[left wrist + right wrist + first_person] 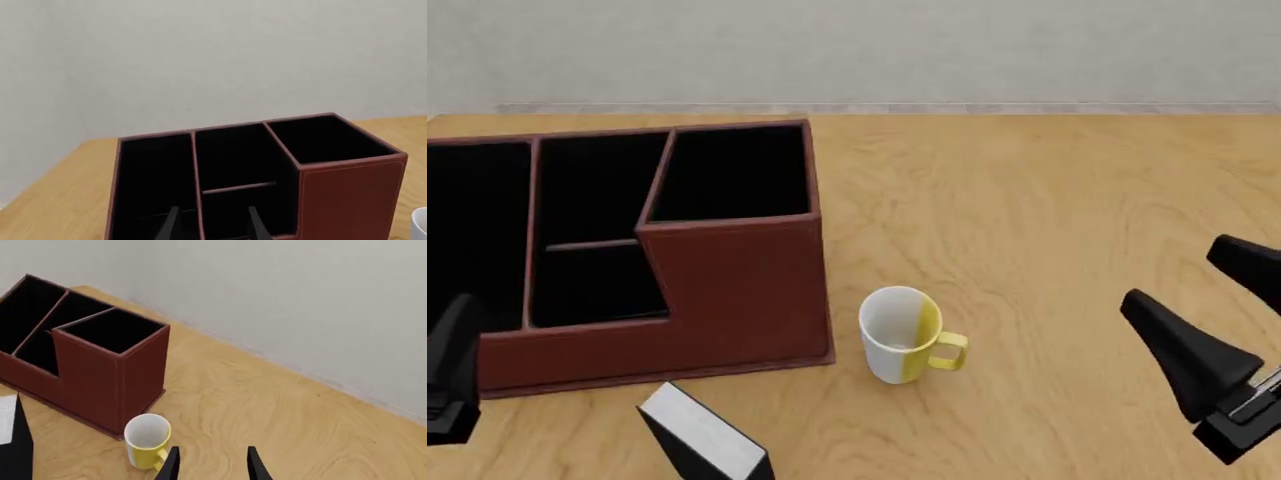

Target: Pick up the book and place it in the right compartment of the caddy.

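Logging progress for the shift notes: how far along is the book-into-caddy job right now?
Nothing is done yet. The book stands on the table in front of the caddy, not held. The left end effector and the right end effector are both open and hold nothing. The right compartment looks empty. Still left: grasp the book, lift it and put it in that compartment.

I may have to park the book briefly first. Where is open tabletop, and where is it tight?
Bare table runs right of the caddy and behind the mug, out to the right gripper. It is tight in front of the caddy, where the book stands near the mug and the left gripper.
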`<action>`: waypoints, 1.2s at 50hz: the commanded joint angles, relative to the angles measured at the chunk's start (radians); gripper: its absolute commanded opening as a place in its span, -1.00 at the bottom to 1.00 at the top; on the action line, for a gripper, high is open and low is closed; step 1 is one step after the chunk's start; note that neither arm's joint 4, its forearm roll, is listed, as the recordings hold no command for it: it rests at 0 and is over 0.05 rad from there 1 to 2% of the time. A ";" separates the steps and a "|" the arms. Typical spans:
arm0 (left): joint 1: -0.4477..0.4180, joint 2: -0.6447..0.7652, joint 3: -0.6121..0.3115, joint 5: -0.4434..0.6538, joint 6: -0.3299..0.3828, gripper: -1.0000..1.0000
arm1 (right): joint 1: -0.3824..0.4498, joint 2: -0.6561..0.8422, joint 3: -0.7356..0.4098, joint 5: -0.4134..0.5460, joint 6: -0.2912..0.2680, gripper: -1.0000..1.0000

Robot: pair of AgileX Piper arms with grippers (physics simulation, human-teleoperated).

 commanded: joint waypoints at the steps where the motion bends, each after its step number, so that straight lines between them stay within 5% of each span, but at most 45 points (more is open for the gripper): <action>1: 0.014 0.000 -0.006 -0.013 0.018 1.00 | 0.202 0.206 -0.086 -0.038 -0.054 1.00; 4: 0.023 0.000 -0.008 -0.019 0.011 1.00 | 0.301 0.352 -0.152 -0.068 -0.044 1.00; 13: 0.032 0.000 -0.011 -0.023 0.003 1.00 | 0.421 0.528 -0.228 -0.109 -0.051 1.00; 40: 0.038 0.000 -0.012 -0.041 0.007 1.00 | 0.686 0.917 -0.412 -0.174 0.016 1.00; 60: 0.042 0.000 -0.003 -0.055 0.012 1.00 | 0.803 1.068 -0.489 -0.189 0.085 1.00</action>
